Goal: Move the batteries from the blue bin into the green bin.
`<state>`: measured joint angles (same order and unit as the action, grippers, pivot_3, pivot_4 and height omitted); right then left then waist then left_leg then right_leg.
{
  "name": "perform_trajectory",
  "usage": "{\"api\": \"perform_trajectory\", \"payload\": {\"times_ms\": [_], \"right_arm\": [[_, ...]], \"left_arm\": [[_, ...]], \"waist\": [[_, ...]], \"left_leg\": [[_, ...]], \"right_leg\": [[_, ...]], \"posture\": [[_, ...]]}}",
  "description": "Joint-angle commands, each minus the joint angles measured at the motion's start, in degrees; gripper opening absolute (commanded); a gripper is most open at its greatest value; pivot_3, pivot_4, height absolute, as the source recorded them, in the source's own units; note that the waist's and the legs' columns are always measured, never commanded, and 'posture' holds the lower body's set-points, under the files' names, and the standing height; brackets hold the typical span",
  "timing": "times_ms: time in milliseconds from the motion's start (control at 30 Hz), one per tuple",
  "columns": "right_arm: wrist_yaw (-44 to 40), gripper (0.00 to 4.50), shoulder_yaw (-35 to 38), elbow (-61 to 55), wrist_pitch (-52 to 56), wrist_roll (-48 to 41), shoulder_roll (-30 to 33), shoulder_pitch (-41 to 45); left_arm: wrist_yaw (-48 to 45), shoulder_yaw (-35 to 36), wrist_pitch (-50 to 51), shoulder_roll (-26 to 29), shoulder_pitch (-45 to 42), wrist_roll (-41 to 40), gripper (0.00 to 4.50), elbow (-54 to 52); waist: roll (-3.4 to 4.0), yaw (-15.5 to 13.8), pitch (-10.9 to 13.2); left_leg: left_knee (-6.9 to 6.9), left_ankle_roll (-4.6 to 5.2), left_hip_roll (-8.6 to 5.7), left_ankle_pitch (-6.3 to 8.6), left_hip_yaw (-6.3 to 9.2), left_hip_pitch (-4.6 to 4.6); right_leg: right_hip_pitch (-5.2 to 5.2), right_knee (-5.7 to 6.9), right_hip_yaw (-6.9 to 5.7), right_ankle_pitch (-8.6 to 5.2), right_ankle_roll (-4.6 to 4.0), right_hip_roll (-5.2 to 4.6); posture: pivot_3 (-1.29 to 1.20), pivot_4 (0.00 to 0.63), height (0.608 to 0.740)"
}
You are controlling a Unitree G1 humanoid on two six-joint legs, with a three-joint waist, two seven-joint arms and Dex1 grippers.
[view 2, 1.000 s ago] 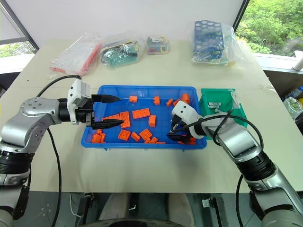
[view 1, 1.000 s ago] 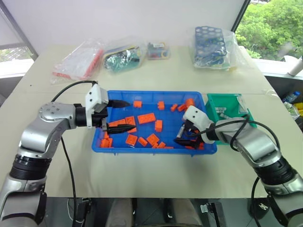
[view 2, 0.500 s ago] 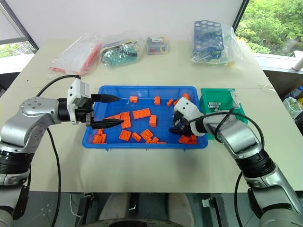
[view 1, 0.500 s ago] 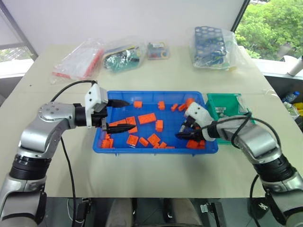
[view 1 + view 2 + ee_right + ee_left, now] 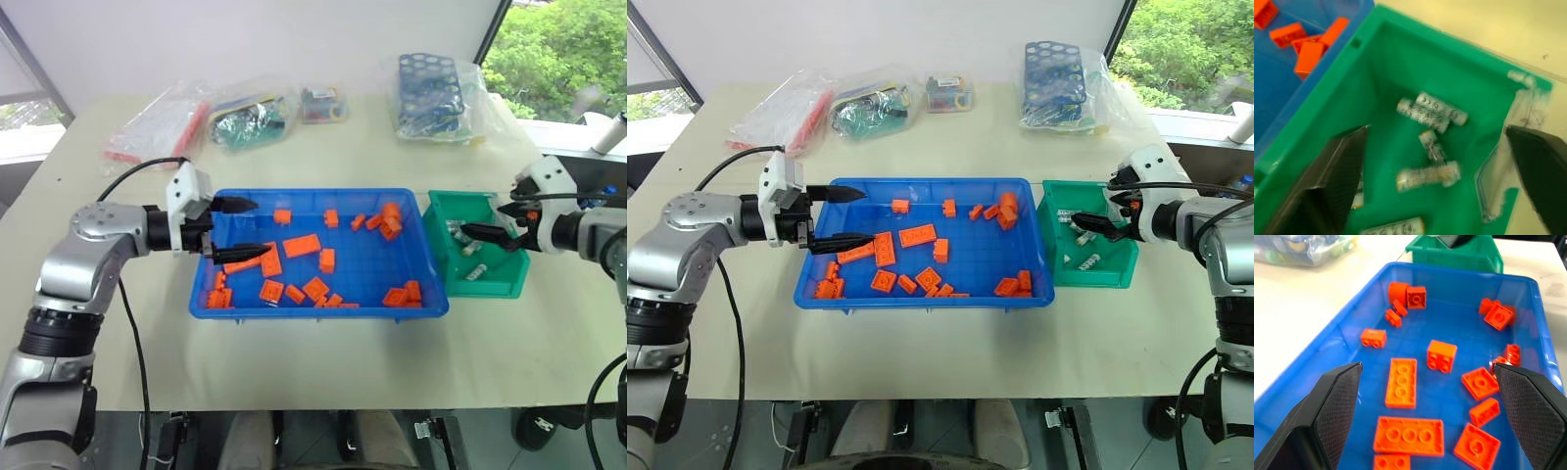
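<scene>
So your right gripper (image 5: 1100, 221) hangs over the green bin (image 5: 1095, 277) with jaws spread wide and nothing in them; before going back, scan the blue bin (image 5: 921, 300) for stragglers among the orange bricks (image 5: 919, 235). Batteries (image 5: 1432, 110), silver-grey cylinders, lie jumbled inside the green bin, at three o'clock from the tray. Left gripper (image 5: 240, 229) gapes empty at nine o'clock.

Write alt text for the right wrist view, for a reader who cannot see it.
Looking down into the green bin, where several silver batteries lie loose on the floor, framed by the two open black fingers of the right gripper. A corner of the blue bin with orange bricks adjoins it, and a beige table lies beyond.
</scene>
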<state>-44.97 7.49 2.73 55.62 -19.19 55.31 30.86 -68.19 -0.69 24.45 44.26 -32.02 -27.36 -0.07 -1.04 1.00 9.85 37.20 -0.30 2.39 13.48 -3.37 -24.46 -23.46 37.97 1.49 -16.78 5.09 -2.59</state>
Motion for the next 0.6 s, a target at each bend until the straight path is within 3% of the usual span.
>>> {"api": "perform_trajectory", "payload": {"times_ms": [33,200,433,600], "right_arm": [[-1.23,4.45,1.96,0.57,-1.91,-0.02,2.41,1.36],[-12.11,4.45,4.94,-0.15,-8.97,-2.67,9.18,-1.15],[-37.97,4.45,12.61,8.71,-39.59,0.99,21.54,-19.55],[-40.81,4.45,11.74,17.28,-43.32,0.03,21.31,-17.0]], "left_arm": [[-0.67,1.3,-2.01,0.34,-1.97,1.05,4.5,2.18],[-1.5,3.06,-1.8,2.0,-3.49,0.96,4.5,6.41],[-8.88,7.33,-1.89,11.4,0.25,0.09,4.5,10.01],[-12.54,9.4,-4.07,15.75,2.65,0.98,4.5,12.2]], "waist": [[0.0,-0.11,0.0],[0.04,-0.49,0.03],[0.03,-0.19,0.03],[0.08,0.18,0.04]], "left_leg": [[0.0,0.0,0.0,0.0,0.0,0.0],[0.01,0.0,-0.01,0.0,0.0,-0.05],[-0.05,0.0,0.03,0.0,-0.05,0.03],[0.02,0.0,0.11,0.0,-0.24,0.17]], "right_leg": [[0.0,0.0,0.0,0.0,0.0,0.0],[-0.02,0.0,-0.01,0.0,0.01,-0.06],[0.05,-0.09,-0.03,-0.01,0.02,-0.04],[0.05,0.0,0.04,-0.02,0.0,-0.07]], "posture": [[0.0,0.15,0.739],[0.0,0.15,0.739],[0.0,0.15,0.739],[0.0,0.15,0.739]]}}
